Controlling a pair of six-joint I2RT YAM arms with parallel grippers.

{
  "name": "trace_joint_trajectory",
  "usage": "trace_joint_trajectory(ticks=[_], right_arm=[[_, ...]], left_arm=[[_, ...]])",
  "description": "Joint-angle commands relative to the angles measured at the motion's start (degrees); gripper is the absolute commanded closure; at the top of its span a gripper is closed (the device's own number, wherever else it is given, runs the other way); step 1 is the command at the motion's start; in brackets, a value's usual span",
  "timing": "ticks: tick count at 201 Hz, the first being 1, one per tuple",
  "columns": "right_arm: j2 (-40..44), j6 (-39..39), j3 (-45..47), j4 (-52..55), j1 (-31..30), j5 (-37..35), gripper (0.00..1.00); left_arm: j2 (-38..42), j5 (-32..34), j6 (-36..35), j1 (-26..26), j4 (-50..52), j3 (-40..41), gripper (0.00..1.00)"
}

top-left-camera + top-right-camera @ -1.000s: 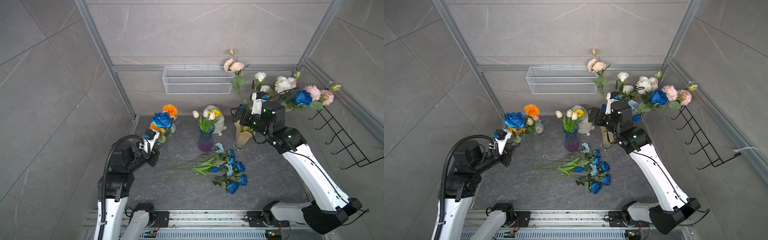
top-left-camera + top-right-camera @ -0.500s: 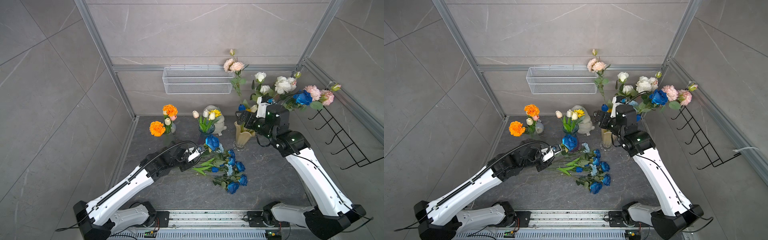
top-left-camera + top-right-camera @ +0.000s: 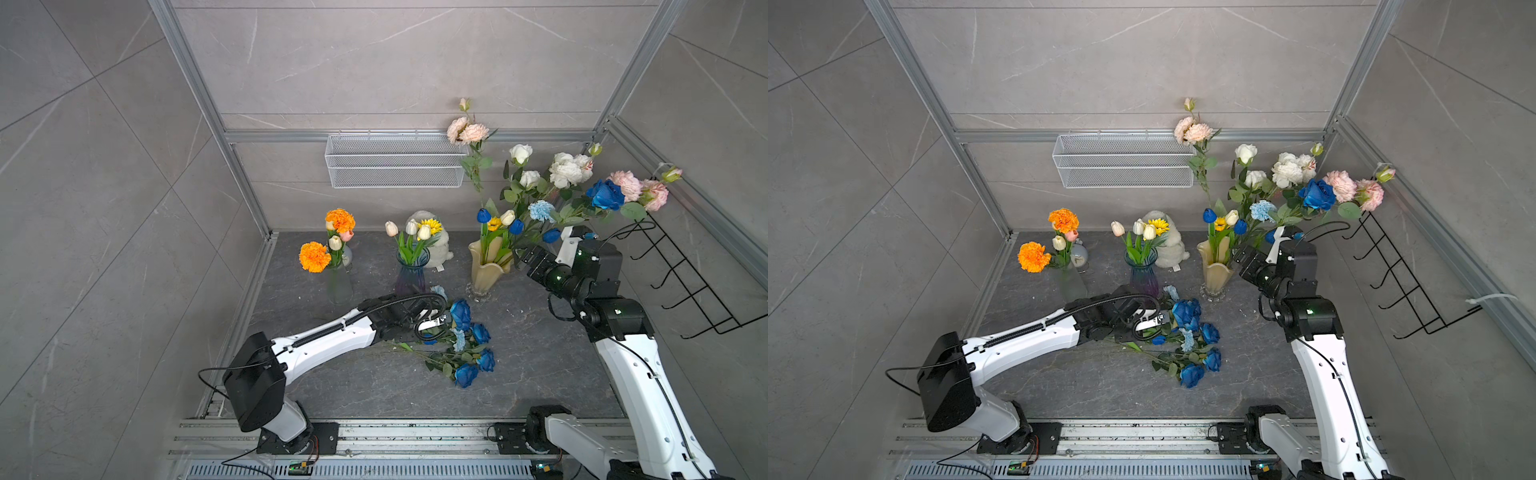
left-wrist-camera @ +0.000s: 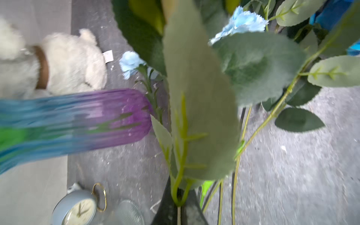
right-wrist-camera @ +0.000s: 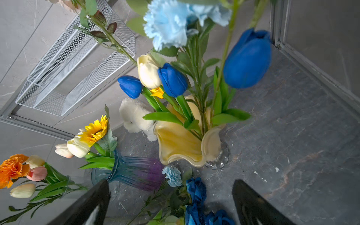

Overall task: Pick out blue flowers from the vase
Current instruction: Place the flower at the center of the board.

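pinching a thin stem (image 4: pixel 177 202), left claw (image 3: pixel 443 321) holds a ruffled blue rose (image 3: pixel 460 314).

Both top views: bright, even, diffuse light from overhead; no glare. Faint soft shadows under flowers lying on dark grey marbled counter (image 3: pixel 540 365). Focus crisp throughout; silver aluminium frame posts (image 3: pixel 197 95) splay outward toward edges, wide-angle stretch.
Left wrist view: heavy motion smear on ribbed purple-to-blue glass vase (image 4: pixel 87 124) and white plush toy (image 4: pixel 68 64); big grey-green fabric leaf (image 4: pixel 198 97) close to lens, soft.
Right wrist view: sharper; nearest dark-blue tulip bud (image 5: pixel 247 60) slightly blurred; white wire-mesh basket (image 5: pixel 74 64) skewed by wide lens.
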State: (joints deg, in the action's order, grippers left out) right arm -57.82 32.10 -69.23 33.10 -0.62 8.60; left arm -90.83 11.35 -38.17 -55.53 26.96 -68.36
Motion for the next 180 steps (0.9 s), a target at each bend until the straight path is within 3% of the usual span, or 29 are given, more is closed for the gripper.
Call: trace_joint_trajectory(ticks=[1, 34, 81, 95, 121, 180], right_arm=[[1.4, 4.2, 4.9, -1.5, 2.0, 7.3, 0.0], [4.9, 10.0, 14.2, -7.3, 4.7, 9.0, 0.0], [2.1, 19.6, 24.3, -23.2, 10.6, 18.1, 0.01], [1.4, 19.3, 24.8, -24.7, 11.4, 18.2, 0.01], [-0.6, 19.0, 23.5, -26.3, 12.5, 19.5, 0.02], [0.4, 22.3, 26.7, -35.0, 16.9, 20.0, 0.13]], left_arm=[[-3.7, -1.7, -1.6, 0.1, -6.5, -3.0, 1.0], [-9.3, -3.7, -2.3, -0.1, -7.8, -5.8, 1.0], [-11.6, -4.2, 0.2, -0.1, -7.9, -7.0, 1.0], [-11.4, -4.4, 1.4, -0.1, -7.5, -7.4, 0.79], [-10.8, -5.3, 2.6, -0.1, -7.4, -7.6, 0.57], [-8.7, -4.9, 5.7, 0.1, -8.0, -12.1, 0.48]])
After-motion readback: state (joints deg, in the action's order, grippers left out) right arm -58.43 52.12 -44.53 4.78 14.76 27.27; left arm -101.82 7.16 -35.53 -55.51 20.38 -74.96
